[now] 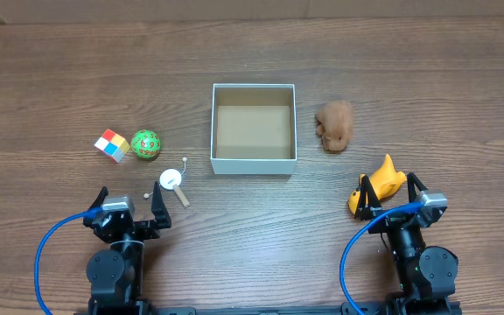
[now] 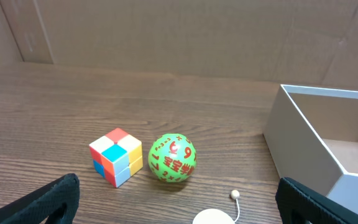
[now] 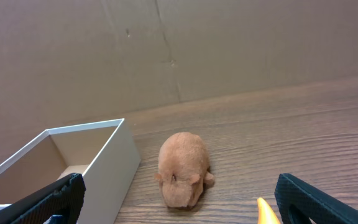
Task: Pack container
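Left gripper (image 1: 131, 201): near left, fingers spread wide, nothing between them.
Right gripper (image 1: 390, 189): near right, wide too, and the yellow toy (image 1: 377, 185) lies on the table below its fingers, unclamped.
Toy's long axis: near-left to far-right.
Container (image 1: 254, 164): mid-table, far-left of the right gripper, looks empty.
Brown plush (image 1: 334, 125): just right of the container, so the right arm is nearer.

Both arms folded low over their bases, wrists pointing forward; left gripper (image 1: 131, 203) jaws spread wide; right gripper (image 1: 391, 192) jaws likewise wide apart; dark fingertips (image 2: 48, 199) sit in wrist-view lower corners.
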Controlling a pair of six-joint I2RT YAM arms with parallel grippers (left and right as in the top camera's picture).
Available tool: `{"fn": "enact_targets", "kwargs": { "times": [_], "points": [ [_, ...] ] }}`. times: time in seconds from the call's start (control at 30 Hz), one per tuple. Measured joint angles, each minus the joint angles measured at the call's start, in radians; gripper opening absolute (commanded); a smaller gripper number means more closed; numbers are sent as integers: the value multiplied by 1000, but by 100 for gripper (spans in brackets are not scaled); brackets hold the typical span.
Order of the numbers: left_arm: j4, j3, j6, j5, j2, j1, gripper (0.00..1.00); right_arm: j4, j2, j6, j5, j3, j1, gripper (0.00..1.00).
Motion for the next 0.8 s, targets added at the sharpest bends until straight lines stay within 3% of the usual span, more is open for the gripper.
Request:
{"fn": "enact_targets", "kwargs": {
  "times": [0.8],
  "points": [
    [0,0,0,0,0,0,100,-1,0,0,15,0,0,100]
  ]
}}
